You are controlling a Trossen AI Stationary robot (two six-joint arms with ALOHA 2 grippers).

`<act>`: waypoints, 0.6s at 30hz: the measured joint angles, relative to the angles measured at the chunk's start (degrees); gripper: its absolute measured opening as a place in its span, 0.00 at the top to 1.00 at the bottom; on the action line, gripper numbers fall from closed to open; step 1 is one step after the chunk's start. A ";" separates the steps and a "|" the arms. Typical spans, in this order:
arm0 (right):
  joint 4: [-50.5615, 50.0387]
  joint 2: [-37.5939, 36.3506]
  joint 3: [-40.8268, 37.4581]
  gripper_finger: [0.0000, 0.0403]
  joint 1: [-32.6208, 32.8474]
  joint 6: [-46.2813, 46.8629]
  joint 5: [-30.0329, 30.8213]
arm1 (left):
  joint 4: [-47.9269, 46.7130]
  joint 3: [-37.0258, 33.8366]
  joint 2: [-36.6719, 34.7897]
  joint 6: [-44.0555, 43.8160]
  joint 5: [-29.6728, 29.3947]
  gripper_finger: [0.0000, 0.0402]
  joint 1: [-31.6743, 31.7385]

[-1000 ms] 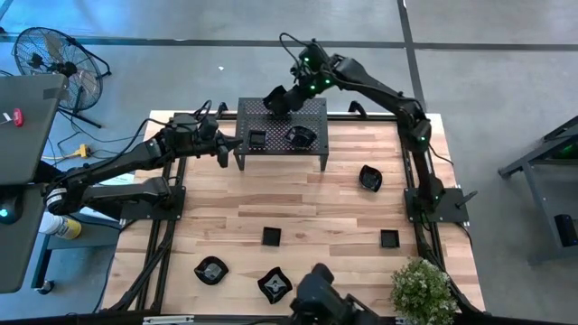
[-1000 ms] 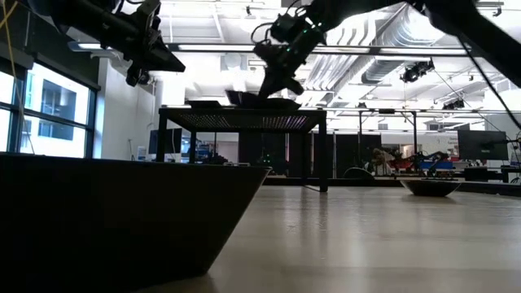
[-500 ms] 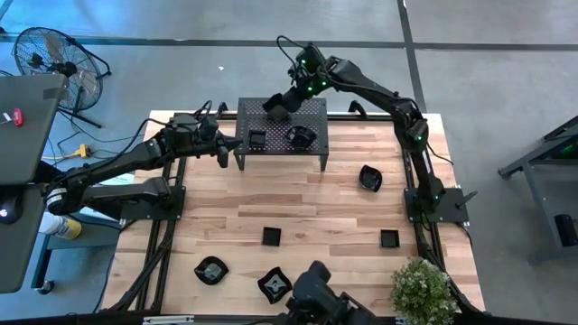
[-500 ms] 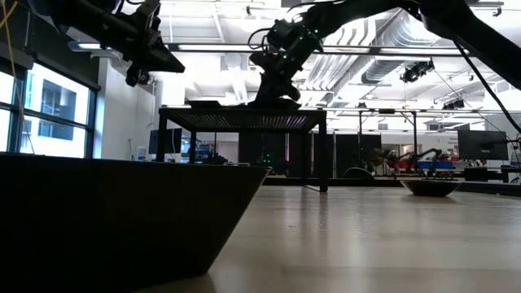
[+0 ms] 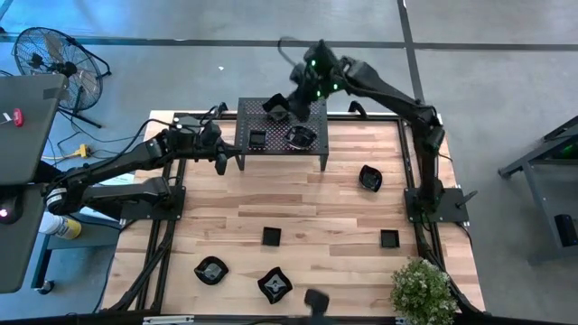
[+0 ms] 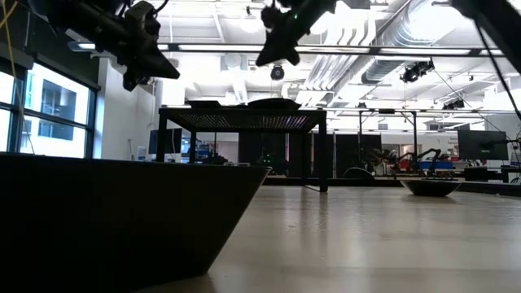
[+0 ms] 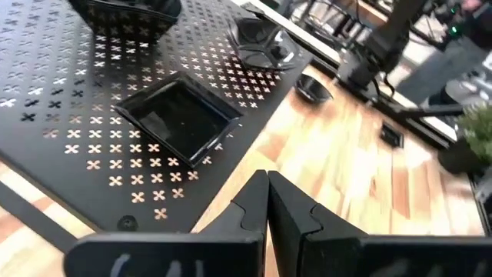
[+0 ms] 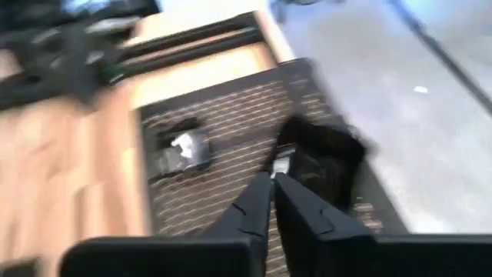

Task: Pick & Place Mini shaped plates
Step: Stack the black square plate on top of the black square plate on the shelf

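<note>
1. The right gripper [image 5: 301, 97] hangs above the back edge of the perforated rack [image 5: 314, 116], clear of it. Its fingers [image 8: 257, 201] are pressed together and carry nothing.
2. The left gripper [image 5: 221, 155] hovers just beside the left end of the rack, above the wooden surface [image 5: 316, 208]. Its fingers [image 7: 254, 204] are together and carry nothing.
3. Three mini shaped plates rest on the rack top:
   - a square plate [image 5: 276, 111] near the back edge, almost directly under the right gripper;
   - a square flat plate [image 5: 257, 139] toward the front left of the rack;
   - a rounded plate [image 5: 300, 136] to the right of the square flat plate.
4. In the left wrist view, the square flat plate [image 7: 178, 119] lies closest to the left gripper, with the rounded plate [image 7: 261, 44] farther off.
5. Five further plates lie on the surface, well apart from each other:
   - a rounded plate [image 5: 370, 178] to the right of the rack;
   - a small square plate [image 5: 271, 236] at centre;
   - a small square plate [image 5: 389, 239] at the right side;
   - a wavy-rimmed plate [image 5: 210, 269] at front left;
   - a wavy-rimmed plate [image 5: 275, 285] at the front edge.
6. In the low view, the rack stands on its legs with both grippers above its level.
</note>
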 joint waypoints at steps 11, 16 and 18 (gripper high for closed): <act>34.40 -22.69 -41.17 0.99 14.04 11.69 8.51 | -0.36 0.02 0.47 6.85 4.26 1.00 -1.41; 43.49 -34.96 -57.26 0.99 18.55 17.01 17.61 | -0.50 0.04 2.12 6.96 2.86 1.00 -6.78; 43.78 -39.68 -61.83 0.99 19.20 18.38 19.07 | -0.68 0.04 3.41 5.63 -0.55 1.00 -10.28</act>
